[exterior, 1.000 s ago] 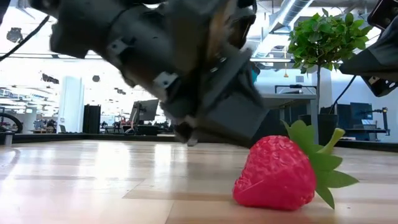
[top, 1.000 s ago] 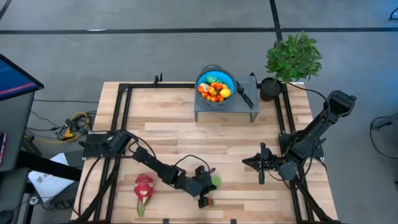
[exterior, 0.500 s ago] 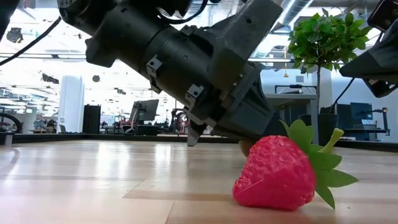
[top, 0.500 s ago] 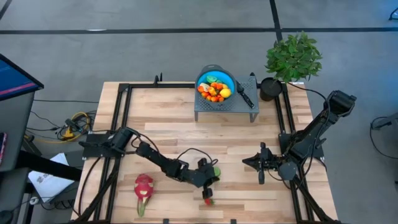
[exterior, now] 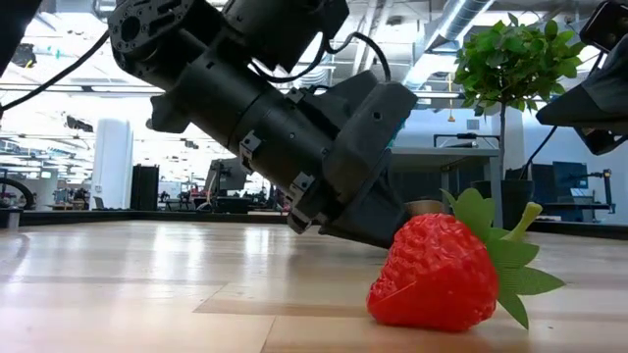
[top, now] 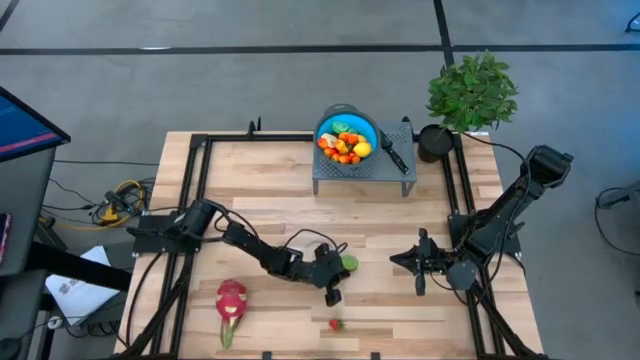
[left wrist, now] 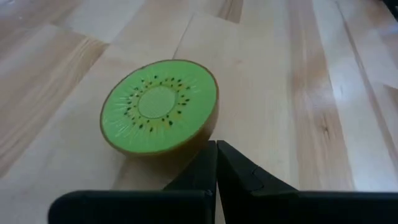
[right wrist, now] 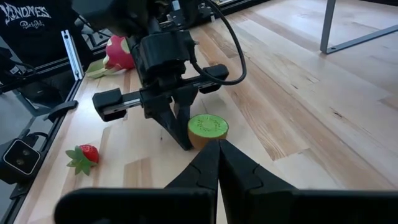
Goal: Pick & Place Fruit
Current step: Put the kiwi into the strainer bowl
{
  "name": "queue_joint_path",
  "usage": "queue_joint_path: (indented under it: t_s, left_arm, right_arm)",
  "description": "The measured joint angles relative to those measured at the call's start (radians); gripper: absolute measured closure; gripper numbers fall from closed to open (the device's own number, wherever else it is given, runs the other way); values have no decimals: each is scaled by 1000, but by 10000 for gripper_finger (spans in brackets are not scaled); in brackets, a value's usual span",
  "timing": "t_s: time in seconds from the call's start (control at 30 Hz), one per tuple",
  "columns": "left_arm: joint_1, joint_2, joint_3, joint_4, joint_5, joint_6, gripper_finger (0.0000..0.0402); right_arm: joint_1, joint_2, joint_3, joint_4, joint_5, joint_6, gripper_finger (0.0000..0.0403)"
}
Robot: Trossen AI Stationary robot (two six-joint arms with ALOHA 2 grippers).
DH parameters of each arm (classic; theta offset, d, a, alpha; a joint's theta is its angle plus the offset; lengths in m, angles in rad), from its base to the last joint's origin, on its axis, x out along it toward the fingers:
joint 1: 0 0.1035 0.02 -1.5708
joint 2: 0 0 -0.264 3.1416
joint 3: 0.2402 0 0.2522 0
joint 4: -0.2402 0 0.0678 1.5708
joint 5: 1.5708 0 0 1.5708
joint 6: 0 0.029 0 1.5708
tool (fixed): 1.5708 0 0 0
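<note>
A green kiwi half (top: 348, 263) lies on the wooden table with its cut face up, a little tilted (left wrist: 158, 106). My left gripper (top: 338, 274) is shut and stands on the kiwi's near side (right wrist: 180, 138). A red strawberry (top: 335, 323) rests on its side near the front edge (exterior: 437, 275). The pink dragon fruit (top: 231, 300) lies at the front left. My right gripper (top: 394, 260) is shut and hovers to the right of the kiwi, holding nothing. My left gripper has its shut fingertips (left wrist: 216, 155) against the kiwi half's brown skin (left wrist: 202, 138), low on its near side. The fingers slant down from the table's left. The kiwi stays on the table, cut face up.
A blue bowl (top: 372, 128) filled with small fruits sits on a grey rack (top: 330, 180) at the far edge, with a black-handled knife (top: 393, 152) beside it. A potted plant (top: 472, 92) stands at the far right. Black frame rails (top: 200, 180) run along the table's sides.
My left gripper has swung toward the table's far edge, away from the strawberry, staying shut. The kiwi half has slid along the table with it toward the far edge. The strawberry has stayed where it was.
</note>
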Motion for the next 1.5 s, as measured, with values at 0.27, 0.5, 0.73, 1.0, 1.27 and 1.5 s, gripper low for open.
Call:
queue_joint_path:
  t_s: [0.27, 0.5, 0.73, 1.0, 1.27, 1.5]
  left_arm:
    - [-17, 0, 0, 22, 90, -53, 401]
    - [-46, 0, 0, 13, 120, -82, 401]
    - [-33, -27, 5, -107, 123, -94, 401]
    - [-13, -214, -92, -412, -47, 12, 401]
    - [37, -373, -372, -68, 9, 142, 401]
    - [55, -400, -427, 63, 44, 232, 394]
  right_arm:
    - [0, 0, 0, -4, -1, 31, 403]
    - [2, 0, 0, -4, -3, 61, 403]
    - [2, 0, 0, -3, -3, 61, 403]
    - [-6, 0, 0, -3, -1, 61, 403]
    - [-50, 0, 0, -4, 0, 61, 403]
    - [-72, 0, 0, -4, 0, 61, 403]
